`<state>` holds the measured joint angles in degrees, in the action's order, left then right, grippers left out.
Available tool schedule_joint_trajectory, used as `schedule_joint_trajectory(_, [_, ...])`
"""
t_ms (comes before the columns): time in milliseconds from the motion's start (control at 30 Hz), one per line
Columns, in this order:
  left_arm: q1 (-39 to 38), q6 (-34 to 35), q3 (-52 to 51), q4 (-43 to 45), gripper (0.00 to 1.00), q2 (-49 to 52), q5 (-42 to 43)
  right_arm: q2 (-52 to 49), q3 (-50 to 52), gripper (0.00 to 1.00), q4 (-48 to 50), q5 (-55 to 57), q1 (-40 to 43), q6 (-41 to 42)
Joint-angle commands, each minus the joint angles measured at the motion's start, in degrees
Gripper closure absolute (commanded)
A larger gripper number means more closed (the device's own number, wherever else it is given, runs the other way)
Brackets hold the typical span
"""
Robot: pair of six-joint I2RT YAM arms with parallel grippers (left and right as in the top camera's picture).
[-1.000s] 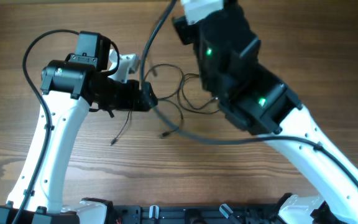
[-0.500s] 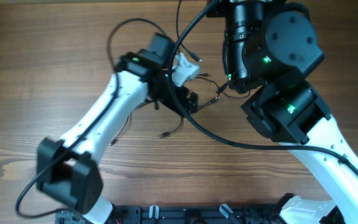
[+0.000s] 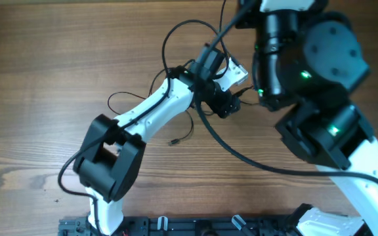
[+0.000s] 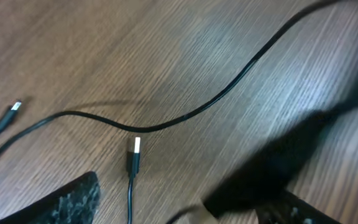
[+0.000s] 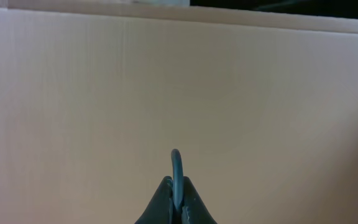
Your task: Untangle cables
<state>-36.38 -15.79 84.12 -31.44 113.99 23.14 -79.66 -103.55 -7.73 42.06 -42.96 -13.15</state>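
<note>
The cables are thin black cords. In the overhead view a loose loop [image 3: 119,98] lies left of centre and a plug tip [image 3: 172,141] lies below my left arm. In the left wrist view one cord [image 4: 185,115] curves across the wood. A second cord with a silver plug tip [image 4: 136,148] runs down between the fingers. Another tip [image 4: 15,107] lies at the left. My left gripper [image 3: 231,105] is open just above the table [image 4: 182,202]. My right gripper [image 5: 176,186] is raised and shut on a bend of cable [image 5: 176,163]. Its fingers are hidden in the overhead view.
The thick black cable of an arm [image 3: 241,157] sweeps above the wooden table [image 3: 58,52] over my left arm. My right arm's bulky body [image 3: 307,72] fills the upper right. A black rail [image 3: 195,226] runs along the front edge.
My left arm has swung from the left side toward the centre right and reached farther back. My right arm has shifted right. The thin cords have been dragged and rearranged.
</note>
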Motion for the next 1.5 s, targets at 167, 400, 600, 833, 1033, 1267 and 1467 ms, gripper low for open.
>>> schedule_joint_trajectory(167, [-1.18, -0.5, 0.2, -2.29, 0.96, 4.11, -7.67, 1.14, -0.81, 0.96, -2.56, 5.6, 4.42, -0.26])
schedule_joint_trajectory(400, [3.28, -0.5, 0.22, -11.76, 0.96, 1.09, -16.22, 1.14, -0.81, 0.96, -9.14, 5.57, 16.87, 1.84])
schedule_joint_trajectory(600, [9.55, -0.46, 0.22, -14.58, 0.96, -8.96, -16.83, 0.2, -0.76, 0.96, -20.9, -7.72, 29.55, 15.37])
schedule_joint_trajectory(833, [15.02, 1.49, 0.22, -23.5, 0.96, -15.85, -16.52, -4.79, -0.74, 0.96, -22.56, -20.98, 52.33, 16.17])
schedule_joint_trajectory(1033, [15.02, 1.49, 0.22, -25.03, 0.96, -15.85, -14.84, -9.09, -0.74, 0.96, -18.93, -46.36, 77.2, 19.45])
schedule_joint_trajectory(1267, [14.91, 1.49, 0.22, -25.0, 0.96, -15.85, -12.26, -17.73, -0.74, 0.96, -15.85, -54.23, 93.18, 25.4])
schedule_joint_trajectory(1467, [14.86, 1.7, 0.22, -25.0, 0.93, -15.85, -12.24, -33.29, -0.63, 0.96, -27.71, -53.27, 94.2, 27.32])
